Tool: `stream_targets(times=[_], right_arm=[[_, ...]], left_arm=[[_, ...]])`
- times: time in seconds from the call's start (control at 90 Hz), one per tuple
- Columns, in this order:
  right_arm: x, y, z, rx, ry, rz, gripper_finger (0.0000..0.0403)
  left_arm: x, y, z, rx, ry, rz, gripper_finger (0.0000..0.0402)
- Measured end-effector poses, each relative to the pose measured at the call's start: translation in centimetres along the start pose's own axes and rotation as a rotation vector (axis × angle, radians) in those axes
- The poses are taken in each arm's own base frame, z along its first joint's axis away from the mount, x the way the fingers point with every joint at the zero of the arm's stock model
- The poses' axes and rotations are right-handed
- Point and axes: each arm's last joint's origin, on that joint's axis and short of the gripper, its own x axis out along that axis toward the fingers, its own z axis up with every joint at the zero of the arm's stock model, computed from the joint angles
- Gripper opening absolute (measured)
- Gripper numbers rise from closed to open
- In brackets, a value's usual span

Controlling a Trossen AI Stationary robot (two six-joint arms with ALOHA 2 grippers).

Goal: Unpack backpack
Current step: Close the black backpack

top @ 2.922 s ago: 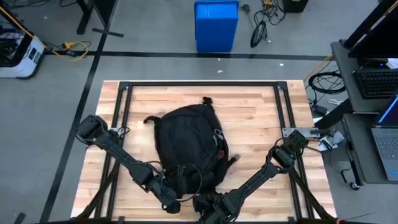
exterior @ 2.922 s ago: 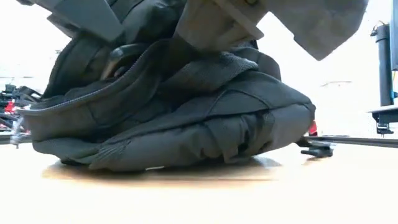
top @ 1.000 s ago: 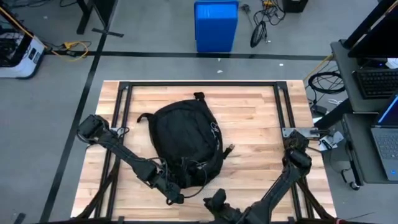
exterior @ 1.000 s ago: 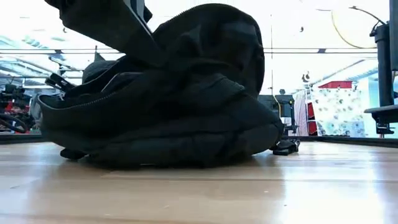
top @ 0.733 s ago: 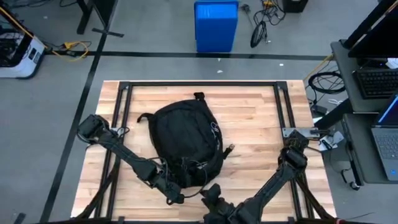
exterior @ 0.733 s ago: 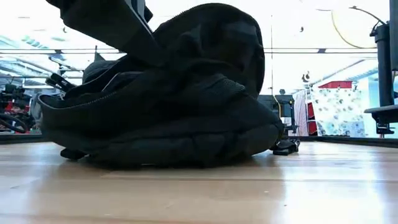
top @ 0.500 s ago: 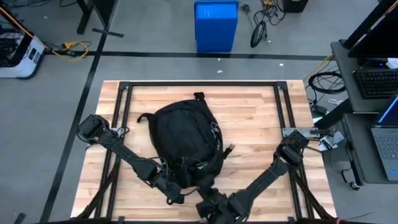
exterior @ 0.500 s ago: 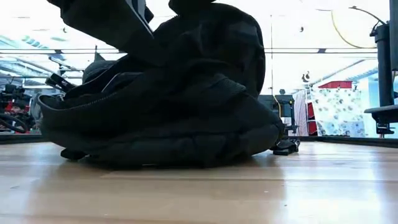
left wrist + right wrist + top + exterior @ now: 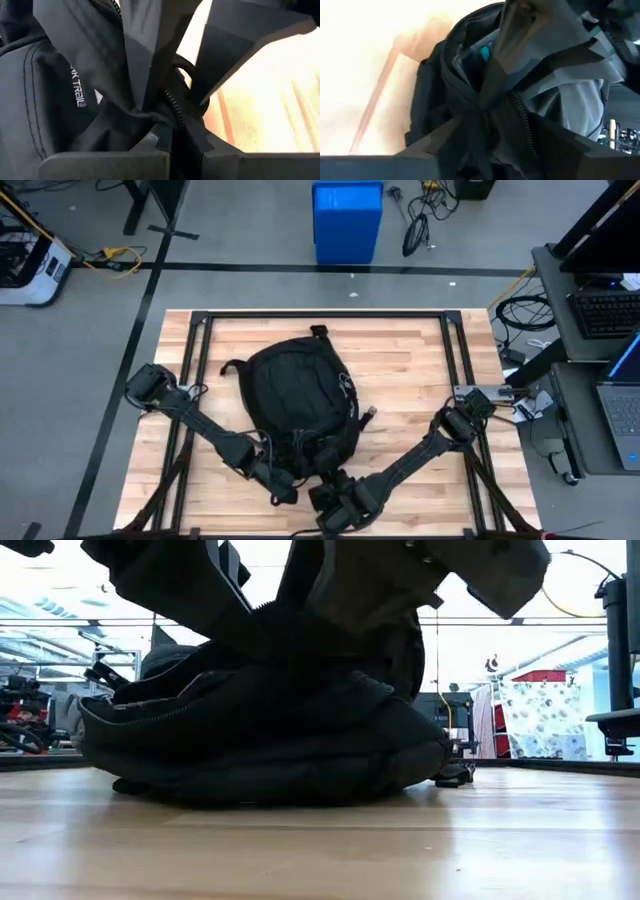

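While the black backpack (image 9: 303, 402) lies flat in the middle of the wooden table (image 9: 420, 370), I have both arms down at its near end, where the zipper runs. My left gripper (image 9: 283, 483) sits at the bag's lower left corner, and its wrist view shows the two fingers (image 9: 150, 60) pressed together on a fold of fabric beside the zipper teeth (image 9: 175, 107), so I read it as clamped on the backpack. My right gripper (image 9: 333, 485) is just beside it, at the lower middle of the bag; in its wrist view the fingers (image 9: 495, 75) meet over bunched cloth at the zipper, also gripping the backpack. Past that fold I see a slit into the bag with something teal (image 9: 484, 52) inside (too small to name). From table height the bag is a low dark mound (image 9: 270, 730) resting on the wood, with both arms coming down onto its top.
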Motion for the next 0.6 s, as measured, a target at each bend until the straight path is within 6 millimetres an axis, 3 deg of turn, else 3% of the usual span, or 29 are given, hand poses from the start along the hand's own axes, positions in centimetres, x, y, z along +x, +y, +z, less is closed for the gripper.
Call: stream_targets(times=[0.222, 0.6], right_arm=[[0.40, -0.35, -0.32, 0.036, 0.033, 0.016, 0.0019], [0.15, -0.11, -0.62, 0.055, 0.052, 0.019, 0.0004]], left_arm=[[-0.07, -0.04, 0.32, -0.002, -0.004, -0.007, 0.0002], [-0.26, 0.03, 0.52, -0.047, -0.011, -0.001, 0.0012]])
